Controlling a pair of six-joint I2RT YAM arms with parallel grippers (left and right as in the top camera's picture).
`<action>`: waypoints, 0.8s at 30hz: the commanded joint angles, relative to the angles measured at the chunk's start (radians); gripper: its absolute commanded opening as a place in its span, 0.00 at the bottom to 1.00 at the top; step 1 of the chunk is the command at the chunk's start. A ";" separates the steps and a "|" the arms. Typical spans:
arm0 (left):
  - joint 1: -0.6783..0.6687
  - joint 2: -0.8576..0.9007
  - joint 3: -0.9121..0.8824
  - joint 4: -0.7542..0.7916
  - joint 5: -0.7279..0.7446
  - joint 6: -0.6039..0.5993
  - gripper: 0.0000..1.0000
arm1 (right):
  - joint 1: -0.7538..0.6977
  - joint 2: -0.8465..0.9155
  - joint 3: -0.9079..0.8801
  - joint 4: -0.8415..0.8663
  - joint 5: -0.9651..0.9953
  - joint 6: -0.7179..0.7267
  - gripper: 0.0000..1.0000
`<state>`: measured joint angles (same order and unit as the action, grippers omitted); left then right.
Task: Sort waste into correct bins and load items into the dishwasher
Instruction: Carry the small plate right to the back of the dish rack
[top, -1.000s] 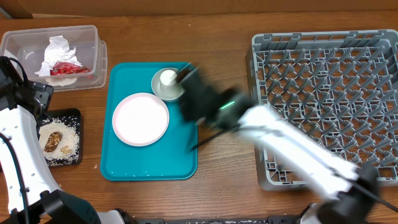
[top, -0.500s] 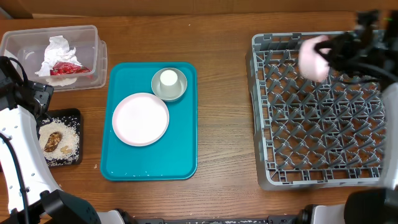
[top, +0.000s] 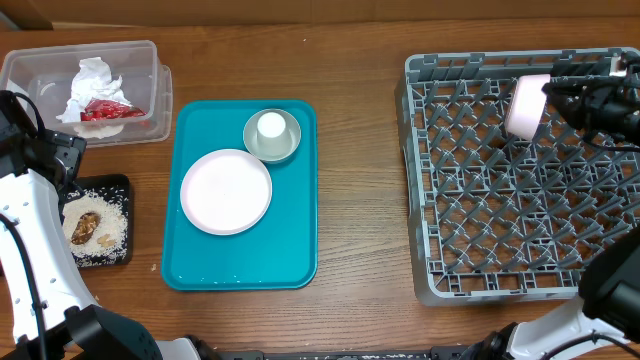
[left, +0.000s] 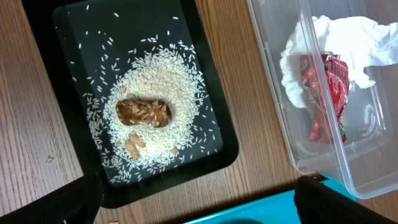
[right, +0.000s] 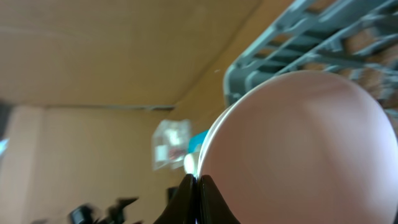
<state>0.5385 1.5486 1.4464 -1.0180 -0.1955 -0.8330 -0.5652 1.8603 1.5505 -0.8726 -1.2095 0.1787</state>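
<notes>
Right hand (top: 556, 97) is clamping the plate (top: 524, 105) by its rim and holding it on edge over the far rows of the rack (top: 500, 210), probably so it can drop upright between pegs.

Left hand (left: 199, 206) is hanging spread wide and empty above the black tray (left: 78, 31), beside the tub (left: 280, 112).

Waste is lying sorted:
- rice (left: 161, 81) and lumps (left: 143, 112) in the black tray
- napkin (left: 336, 37) and wrapper (left: 326, 93) in the tub

Second plate (top: 226, 191), and bowl (top: 252, 142) with cup (top: 271, 125) in it, are sitting on the teal tray (top: 240, 262).

Hard to read:
- Cannot tell whether the plate's lower edge is touching pegs.
- The plate is filling the lower right of the blurred right wrist view.
- The right arm is running off frame.
</notes>
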 joint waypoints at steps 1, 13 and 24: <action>-0.002 0.005 0.002 0.001 -0.014 -0.013 1.00 | 0.005 0.011 0.000 0.015 -0.180 -0.057 0.04; -0.002 0.005 0.002 0.001 -0.014 -0.013 1.00 | 0.018 0.016 -0.023 0.010 0.040 -0.056 0.04; -0.002 0.006 0.002 0.001 -0.014 -0.013 1.00 | 0.081 0.019 -0.055 0.079 0.049 -0.047 0.04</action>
<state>0.5385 1.5486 1.4464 -1.0180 -0.1955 -0.8330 -0.5003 1.8786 1.5021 -0.8085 -1.1633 0.1345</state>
